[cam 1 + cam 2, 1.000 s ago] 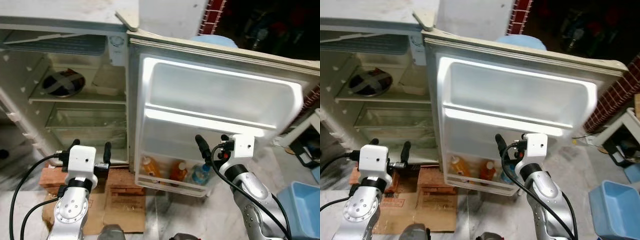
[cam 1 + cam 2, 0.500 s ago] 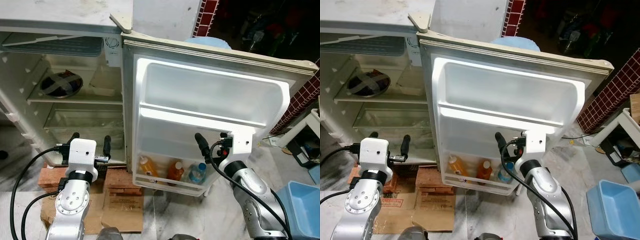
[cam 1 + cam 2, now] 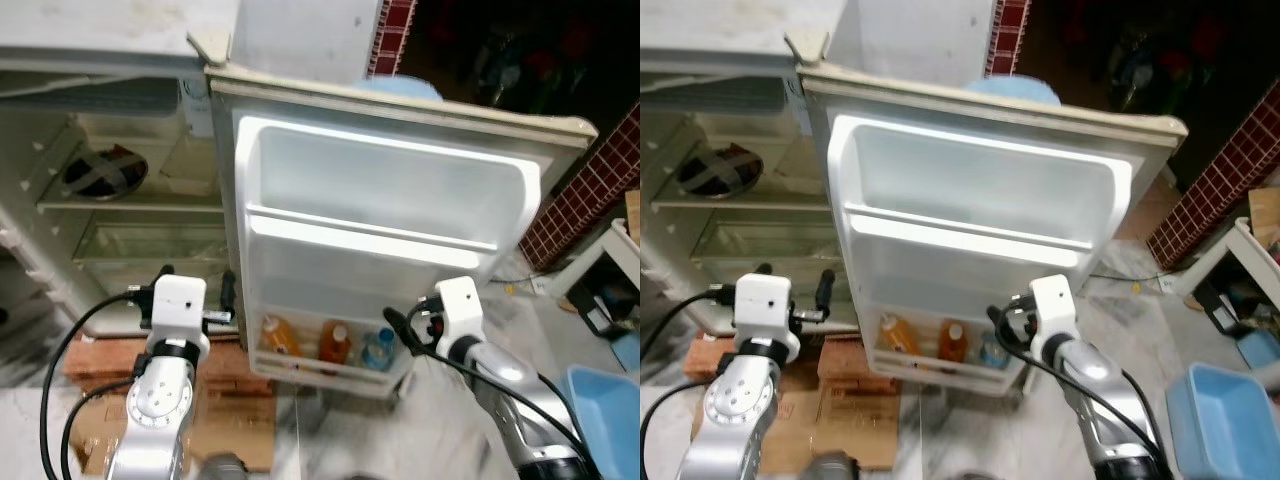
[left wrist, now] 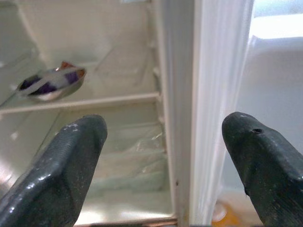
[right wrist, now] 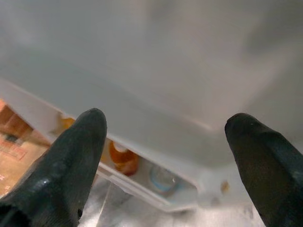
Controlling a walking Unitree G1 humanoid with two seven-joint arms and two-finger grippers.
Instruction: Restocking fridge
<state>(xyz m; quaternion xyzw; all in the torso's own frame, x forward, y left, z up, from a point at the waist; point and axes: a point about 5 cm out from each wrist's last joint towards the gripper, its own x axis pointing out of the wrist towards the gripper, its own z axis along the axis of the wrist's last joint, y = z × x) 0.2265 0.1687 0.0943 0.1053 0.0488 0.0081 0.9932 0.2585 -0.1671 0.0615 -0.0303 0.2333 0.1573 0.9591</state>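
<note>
The fridge stands open, its white door [image 3: 390,190] swung wide toward me. The door's bottom shelf holds two orange bottles [image 3: 275,335] [image 3: 337,343] and a blue-capped water bottle [image 3: 378,350]. My right gripper [image 3: 410,312] hangs open and empty just right of that shelf, facing the door. In the right wrist view its fingers [image 5: 71,156] frame an orange bottle [image 5: 124,161] and the water bottle [image 5: 163,178]. My left gripper [image 3: 197,280] is open and empty in front of the fridge body, near the door's hinge edge [image 4: 177,118].
A foil-covered bowl [image 3: 100,172] sits on a fridge shelf above a clear crisper drawer [image 3: 150,240]. The fridge rests on bricks [image 3: 100,355], with cardboard [image 3: 90,450] on the floor. A blue bin [image 3: 1225,410] stands at the right.
The whole picture has shifted and blurred, so the camera moved. Against the door, my right gripper has kept about the same height, level with the bottle shelf. Both grippers stay open.
</note>
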